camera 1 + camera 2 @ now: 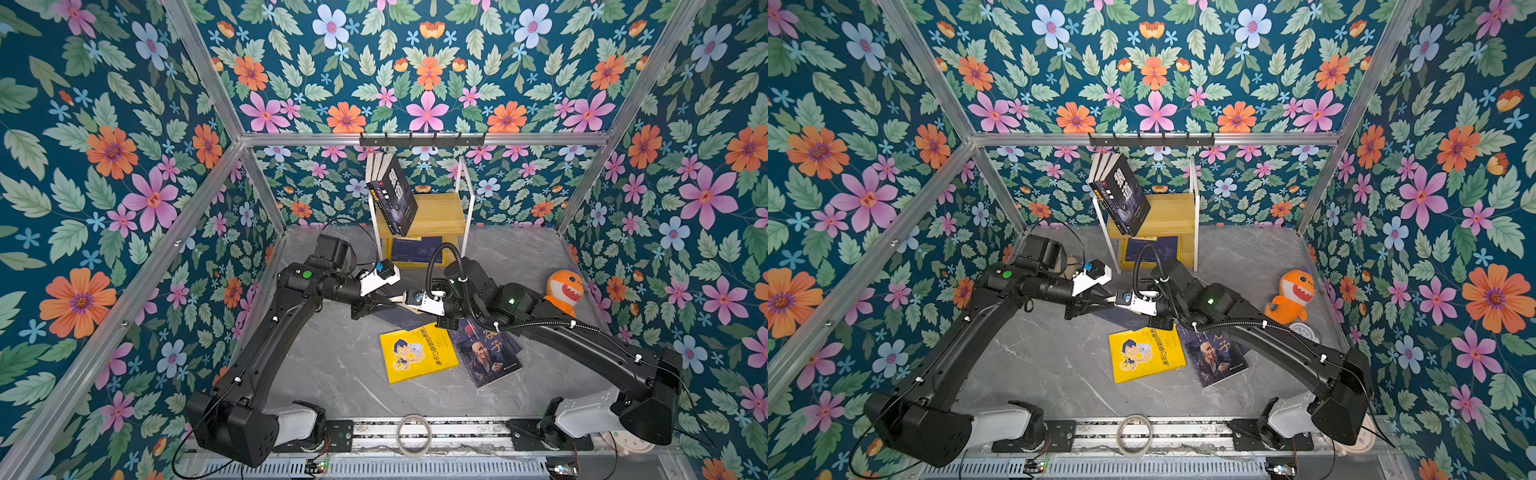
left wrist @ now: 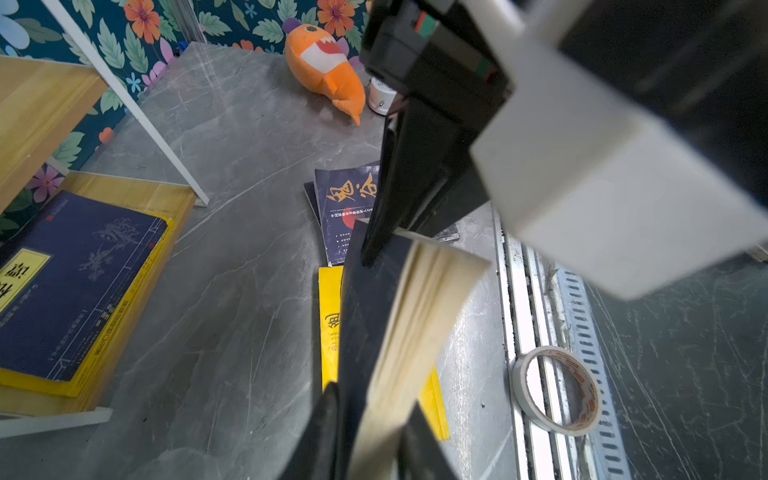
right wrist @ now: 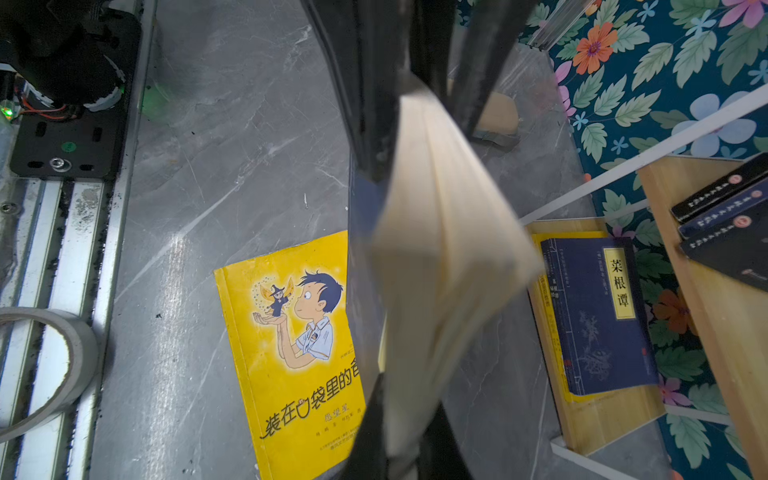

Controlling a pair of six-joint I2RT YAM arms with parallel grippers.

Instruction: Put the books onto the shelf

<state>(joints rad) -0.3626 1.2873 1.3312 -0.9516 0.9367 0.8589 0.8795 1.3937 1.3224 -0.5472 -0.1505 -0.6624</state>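
Note:
A dark navy book with cream page edges hangs over the table's middle, gripped from both ends. My left gripper is shut on one end and my right gripper on the other. The two grippers meet in both top views, left and right. The shelf stands at the back; three dark books lean on its top board and a navy book lies on its lower board. A yellow book and a dark portrait book lie flat on the table.
An orange shark plush sits at the right wall beside a small white round object. A tape roll lies on the front rail. A black hook rail hangs above the shelf.

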